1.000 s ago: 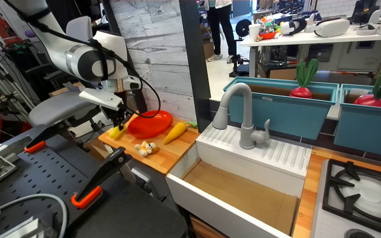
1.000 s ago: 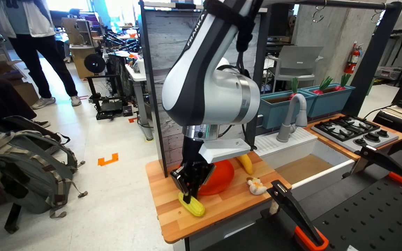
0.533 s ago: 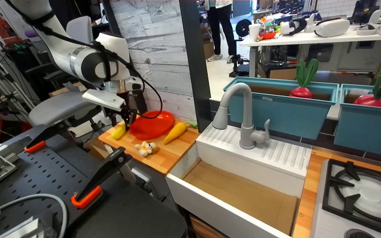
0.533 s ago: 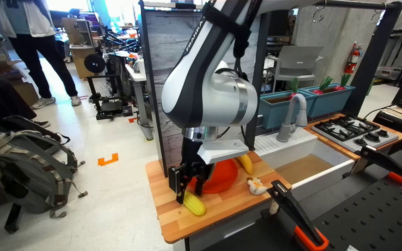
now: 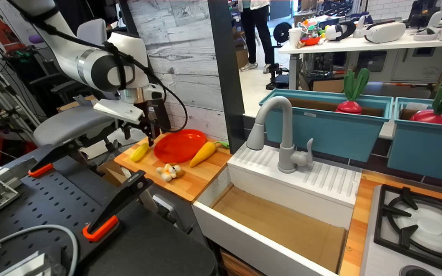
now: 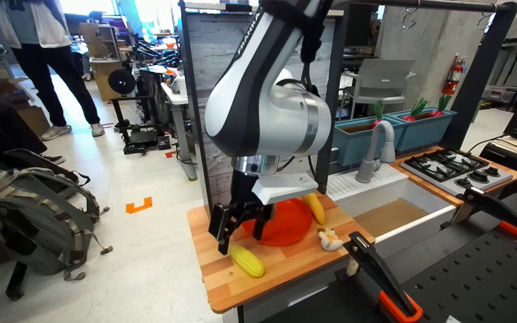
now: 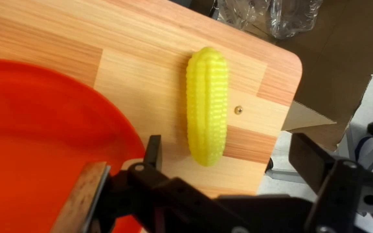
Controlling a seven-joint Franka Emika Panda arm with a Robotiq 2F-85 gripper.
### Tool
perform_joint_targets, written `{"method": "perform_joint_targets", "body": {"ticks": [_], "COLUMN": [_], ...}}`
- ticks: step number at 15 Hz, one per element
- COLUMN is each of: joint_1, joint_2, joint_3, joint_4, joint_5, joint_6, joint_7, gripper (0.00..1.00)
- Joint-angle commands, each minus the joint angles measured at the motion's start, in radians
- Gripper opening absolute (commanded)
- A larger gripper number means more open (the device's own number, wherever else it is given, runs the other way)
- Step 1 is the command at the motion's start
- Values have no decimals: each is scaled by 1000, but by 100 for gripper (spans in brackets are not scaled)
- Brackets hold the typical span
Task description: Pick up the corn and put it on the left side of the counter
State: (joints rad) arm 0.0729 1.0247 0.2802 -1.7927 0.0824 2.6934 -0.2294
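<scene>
The bright-yellow corn lies on its side on the wooden counter, near a rounded corner at the end away from the sink. Both exterior views also show the corn resting there. My gripper is open, its two black fingers wide apart with nothing between them. In an exterior view the gripper hangs a little above the counter, just behind the corn and apart from it. One finger is over the counter beside the plate's rim; the opposite finger is past the counter's edge.
A red plate lies beside the corn, close to an orange carrot. A pale lump-like toy sits near the front edge. Behind stands a wooden-look wall panel. The white sink adjoins the counter.
The gripper has opened, let go of the corn and risen slightly. The corn stays on the counter. The red plate has slid a little toward the carrot and sink.
</scene>
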Motion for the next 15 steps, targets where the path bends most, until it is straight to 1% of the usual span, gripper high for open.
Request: {"method": "perform_joint_targets", "body": {"ticks": [1, 4, 5, 6, 9, 15], "joint_1": [-17, -45, -45, -18, -26, -29], "joint_2": [-129, -245, -285, -173, -257, -268], "joint_3": [23, 56, 53, 37, 40, 40], "joint_4": [-133, -254, -294, -164, -246, -267], "joint_5": [-13, -4, -4, -10, -8, -8], "joint_6": [73, 135, 147, 108, 116, 123], "joint_7": [-5, -13, -2, 7, 5, 6], "gripper": [100, 100, 100, 100, 100, 100]}}
